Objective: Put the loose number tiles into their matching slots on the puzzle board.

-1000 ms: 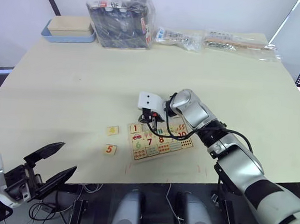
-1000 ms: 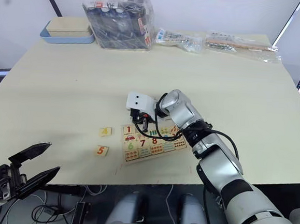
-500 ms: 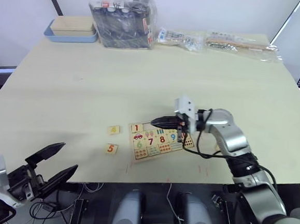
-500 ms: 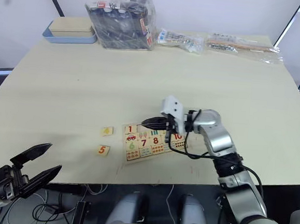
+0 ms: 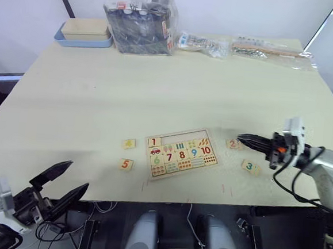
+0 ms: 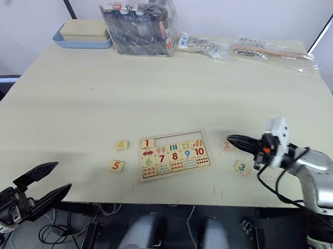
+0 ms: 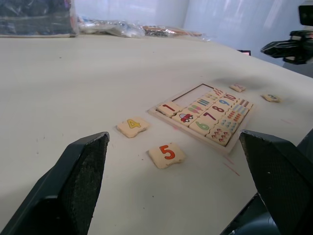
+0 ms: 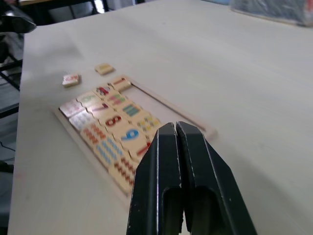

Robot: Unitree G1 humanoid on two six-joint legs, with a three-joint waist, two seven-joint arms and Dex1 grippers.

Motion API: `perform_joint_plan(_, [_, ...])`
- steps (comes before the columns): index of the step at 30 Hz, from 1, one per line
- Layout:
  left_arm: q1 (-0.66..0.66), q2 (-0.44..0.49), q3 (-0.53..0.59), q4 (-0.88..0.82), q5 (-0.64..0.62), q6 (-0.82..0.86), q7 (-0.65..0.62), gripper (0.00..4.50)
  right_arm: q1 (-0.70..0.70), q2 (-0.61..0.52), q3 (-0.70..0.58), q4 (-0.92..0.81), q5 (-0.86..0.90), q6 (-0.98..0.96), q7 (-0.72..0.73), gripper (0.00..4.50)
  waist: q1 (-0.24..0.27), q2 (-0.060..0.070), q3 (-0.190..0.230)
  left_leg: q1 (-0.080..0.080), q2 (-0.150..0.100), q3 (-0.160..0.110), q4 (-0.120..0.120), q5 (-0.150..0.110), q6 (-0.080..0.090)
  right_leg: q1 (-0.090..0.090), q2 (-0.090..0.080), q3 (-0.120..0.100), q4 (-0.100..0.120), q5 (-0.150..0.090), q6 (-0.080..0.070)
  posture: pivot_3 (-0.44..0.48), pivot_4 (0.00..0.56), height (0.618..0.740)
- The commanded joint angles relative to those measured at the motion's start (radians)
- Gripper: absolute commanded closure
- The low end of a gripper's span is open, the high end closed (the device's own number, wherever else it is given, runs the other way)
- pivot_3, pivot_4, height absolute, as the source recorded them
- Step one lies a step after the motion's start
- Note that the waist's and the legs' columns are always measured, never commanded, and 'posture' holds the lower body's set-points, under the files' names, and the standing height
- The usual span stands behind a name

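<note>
1. At the right of the left eye frame, the right gripper (image 5: 247,140) now hovers over the bare table (image 5: 158,78), clear of the puzzle board (image 5: 181,153). A second ago it stood over the board's upper left corner. Its fingers are pressed together and hold nothing. It sits just beside tile 2 (image 5: 233,144), with tile 3 (image 5: 250,166) a little below. By my judgement that pair is next in line.

2. In the right eye frame, left of centre, tile 4 (image 6: 120,145) and tile 5 (image 6: 116,166) lie flat on the table, apart from the board's left edge. Tile 1 (image 6: 147,143) sits in the top row; the slots (image 6: 180,138) to its right remain empty. One tile of five is seated.

3. In the left wrist frame, the left gripper (image 7: 181,186) is spread wide, with matte black fingers (image 7: 78,181) at the lower corners. The tiles are thin, pale-wood squares with slightly wavy edges and bright printed numerals. The board is a shallow wooden tray with a raised rim.

4. In the right wrist frame, the smooth black fingers (image 8: 166,196) meet along a narrow seam at bottom centre. The board lies beyond them at centre left, on the matte cream tabletop.
</note>
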Motion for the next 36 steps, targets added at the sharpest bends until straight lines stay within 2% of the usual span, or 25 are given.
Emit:
perform_joint_plan(1, [-0.002,-0.005,-0.002,0.015,0.006,-0.019,-0.001,0.0,0.055,-0.06,-0.072,0.009,0.038,-0.027,0.043,3.11,0.001,0.0,0.0,0.0,0.0,0.0,0.0,0.0,0.0,0.0,0.0,0.0,0.0,0.0,0.0,0.0,0.15,0.74])
perform_joint_plan(2, [-0.005,-0.005,-0.004,0.021,0.008,-0.021,-0.002,0.0,0.07,-0.073,-0.087,0.02,0.047,-0.026,0.05,2.69,0.002,0.0,0.0,0.0,0.0,0.001,0.0,0.0,0.0,0.0,0.0,0.0,0.0,0.0,0.0,0.0,0.15,0.74])
perform_joint_plan(3, [-0.007,-0.006,-0.007,0.022,0.01,-0.021,0.0,0.0,0.076,-0.084,-0.096,0.032,0.054,-0.025,0.055,1.91,0.003,0.0,0.0,0.001,0.0,0.001,0.0,0.0,0.0,0.0,0.0,0.001,0.0,0.0,0.0,0.0,0.15,0.74])
perform_joint_plan(5, [-0.01,-0.008,-0.011,0.03,0.013,-0.023,-0.002,0.0,0.1,-0.111,-0.119,0.071,0.045,-0.051,0.07,1.3,0.003,0.0,0.0,0.001,0.001,0.003,0.0,0.0,0.001,0.0,0.0,0.002,0.0,0.0,0.0,0.0,0.15,0.74])
perform_joint_plan(6, [-0.003,-0.009,-0.013,0.043,0.017,-0.026,-0.014,0.0,0.119,-0.126,-0.135,0.091,0.039,-0.07,0.079,0.71,0.004,0.0,0.0,0.002,0.001,0.003,0.0,0.0,0.001,0.001,0.0,0.002,0.0,0.0,0.0,0.0,0.15,0.74])
perform_joint_plan(7, [0.001,-0.009,-0.013,0.054,0.019,-0.027,-0.021,0.0,0.129,-0.14,-0.146,0.108,0.034,-0.083,0.086,0.31,0.004,0.0,0.0,0.002,0.001,0.004,0.0,-0.001,0.001,0.001,0.0,0.002,0.0,0.0,0.0,0.0,0.15,0.74])
perform_joint_plan(8, [0.001,-0.008,-0.013,0.063,0.021,-0.028,-0.025,0.0,0.133,-0.147,-0.151,0.119,0.034,-0.091,0.089,0.15,0.005,0.0,0.0,0.003,0.002,0.005,0.0,-0.001,0.002,0.001,0.0,0.003,0.0,0.0,0.0,0.0,0.15,0.74])
perform_joint_plan(20, [-0.032,0.035,-0.002,0.148,0.037,-0.05,-0.065,0.0,0.117,-0.132,-0.119,0.146,0.023,-0.135,0.074,0.15,0.006,-0.001,0.0,0.006,0.005,0.013,0.0,-0.002,0.003,0.0,0.002,0.008,0.0,0.0,0.0,0.0,0.15,0.74])
perform_joint_plan(36, [-0.018,0.051,0.01,0.126,0.033,-0.06,-0.061,0.0,0.113,-0.106,-0.085,0.175,0.019,-0.179,0.086,0.15,0.014,-0.001,0.0,0.007,0.006,0.014,0.0,-0.003,0.004,0.0,0.002,0.009,0.0,0.0,0.0,0.0,0.15,0.74])
